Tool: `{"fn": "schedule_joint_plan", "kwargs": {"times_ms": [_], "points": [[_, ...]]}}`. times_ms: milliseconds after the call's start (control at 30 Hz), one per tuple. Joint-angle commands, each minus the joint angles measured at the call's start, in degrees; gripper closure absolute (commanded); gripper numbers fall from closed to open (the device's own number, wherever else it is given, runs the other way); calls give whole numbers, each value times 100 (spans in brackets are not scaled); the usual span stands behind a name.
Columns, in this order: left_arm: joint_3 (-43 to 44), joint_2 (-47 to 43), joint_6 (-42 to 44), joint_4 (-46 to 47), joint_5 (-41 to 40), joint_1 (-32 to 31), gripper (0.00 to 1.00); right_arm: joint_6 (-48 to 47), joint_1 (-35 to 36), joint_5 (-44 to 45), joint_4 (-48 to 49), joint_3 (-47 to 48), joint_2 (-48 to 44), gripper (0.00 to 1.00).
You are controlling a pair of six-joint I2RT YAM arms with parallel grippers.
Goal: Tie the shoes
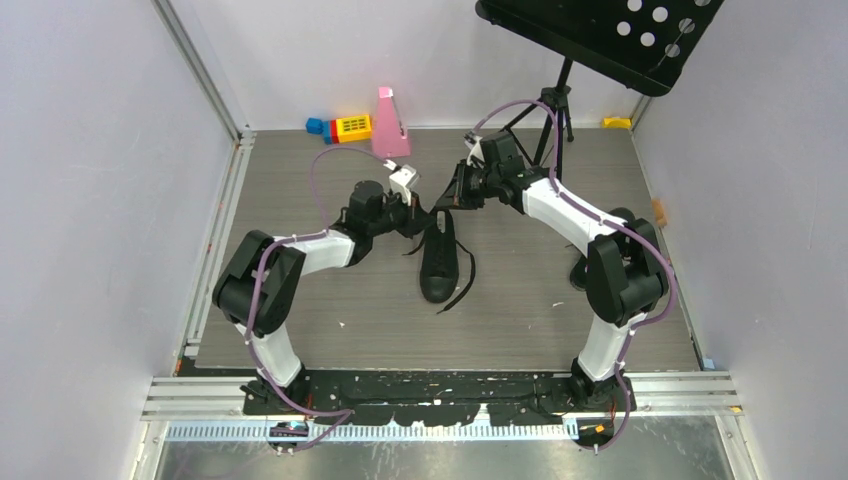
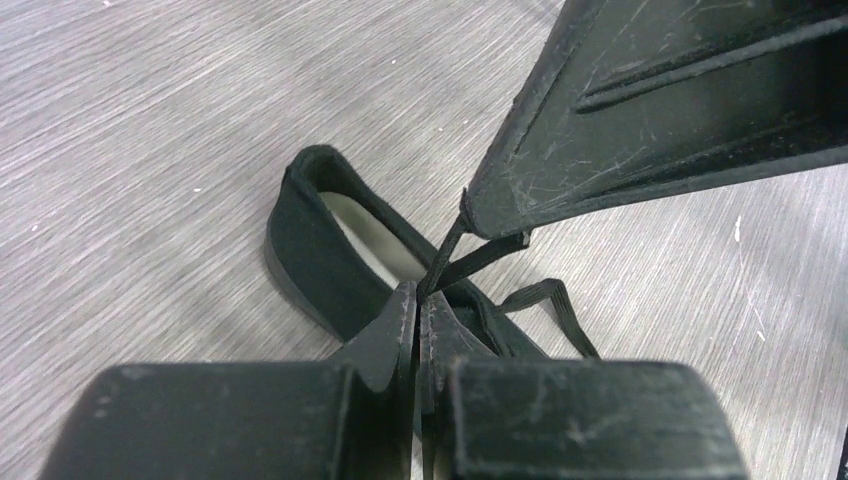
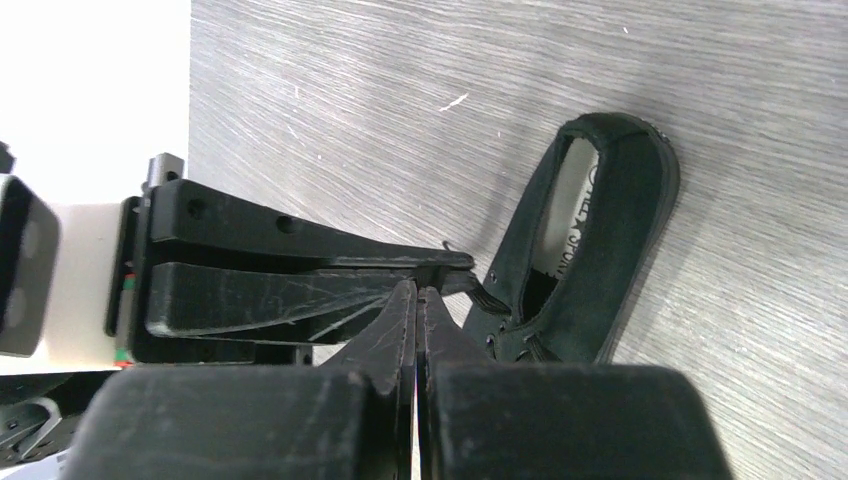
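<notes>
One black sneaker [image 1: 438,262] lies in the middle of the floor, toe toward the arm bases, with a loose lace [image 1: 463,280] trailing to its right. Both grippers meet tip to tip just above its heel opening. My left gripper [image 1: 422,216] is shut on a thin black lace [image 2: 452,266] and shows in the left wrist view [image 2: 420,296]. My right gripper [image 1: 447,198] is shut and pinches the same lace at its tip [image 2: 478,218]; it also shows in the right wrist view [image 3: 418,288]. The shoe's opening shows in both wrist views [image 2: 318,250] [image 3: 606,240].
A black music stand [image 1: 600,35] on a tripod [image 1: 556,112] stands at the back right. Coloured toy blocks [image 1: 345,127] and a pink wedge [image 1: 390,122] sit at the back wall. A dark object [image 1: 579,272] lies half hidden by the right arm. Walls enclose both sides.
</notes>
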Motion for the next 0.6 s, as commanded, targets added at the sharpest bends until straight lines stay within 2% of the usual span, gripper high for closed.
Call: {"fn": "schedule_joint_plan", "kwargs": {"times_ms": [0,200,267,400,500,567], "points": [[-216,-348,-149,144,-448,22,100,-37,-14,328,159,-91,-313,100],[-262,-361,-202,-5,-568,-62,100,-48,-17,521,159,-292,-431,99],[-299,-372,-167,-23,-634,-119,100,-52,-16,621,168,-415,-564,89],[-303,-367,-95,-29,-704,-209,100,-42,-23,823,238,-770,-888,58],[-275,-339,-38,-42,-746,-242,100,29,-23,1044,117,-1103,-1224,46],[-216,-363,-37,-135,-701,-242,100,74,-23,1155,214,-1483,-1509,42]]}}
